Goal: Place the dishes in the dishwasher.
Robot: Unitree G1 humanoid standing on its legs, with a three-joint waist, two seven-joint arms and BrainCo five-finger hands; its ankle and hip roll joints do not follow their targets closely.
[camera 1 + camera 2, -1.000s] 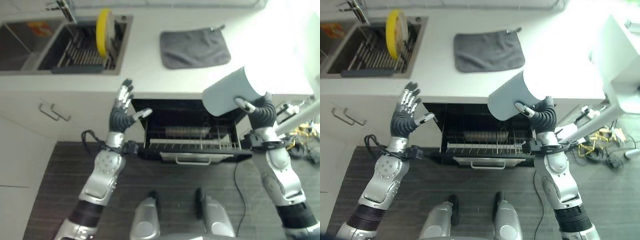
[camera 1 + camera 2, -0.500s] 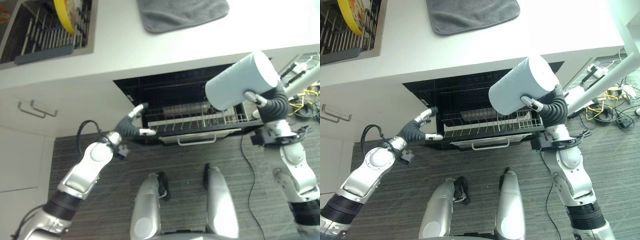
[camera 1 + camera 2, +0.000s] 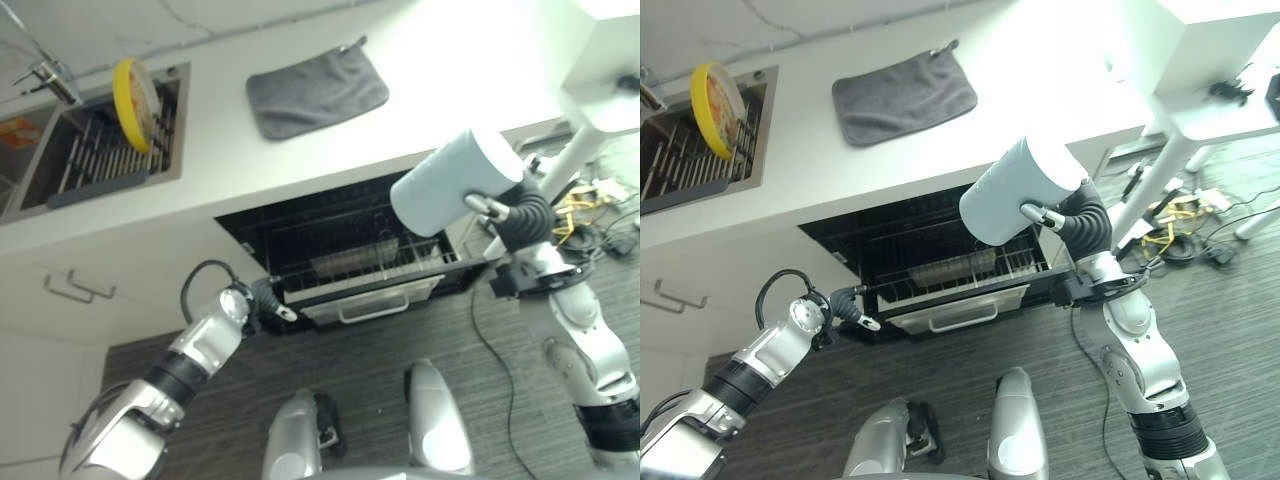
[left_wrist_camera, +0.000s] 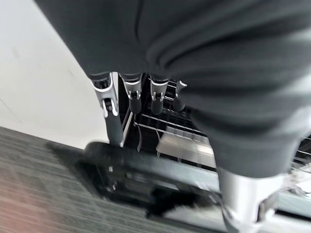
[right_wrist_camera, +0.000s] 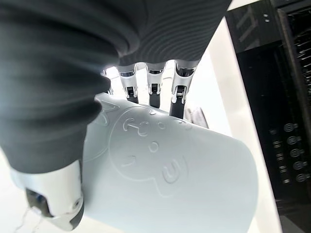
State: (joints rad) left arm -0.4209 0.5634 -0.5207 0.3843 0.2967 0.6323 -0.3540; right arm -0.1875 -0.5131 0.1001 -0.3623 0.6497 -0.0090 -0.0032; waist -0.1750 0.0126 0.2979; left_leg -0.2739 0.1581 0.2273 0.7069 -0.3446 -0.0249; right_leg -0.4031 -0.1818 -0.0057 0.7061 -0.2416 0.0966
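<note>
While the dishwasher (image 3: 940,255) stands open under the desk (image 3: 890,150), the task looks to be at an early stage. The right robot hand (image 3: 1065,218) has its fingers and thumb curled around a big pale blue cup (image 3: 1018,190), which it holds tilted in the air above the right part of the lower rack (image 3: 950,275), not yet inside. The rack is pulled out a little and I can make out one flat grey dish (image 3: 345,262) lying in it, though its kind is hard to tell. The left robot hand (image 3: 268,300) is low at the front left corner of the dishwasher; in its wrist view its fingers (image 4: 131,90) reach straight toward the rack edge, relaxed and holding nothing. What is left, as I judge it: the cup must go down into the rack, and a yellow plate (image 3: 712,95) stands upright in the drying rack (image 3: 680,165) in the sink. A grey cloth (image 3: 902,95) lies on the desk. On the cup I see only a raised cartoon-like face with small circles, no words that I can read.
</note>
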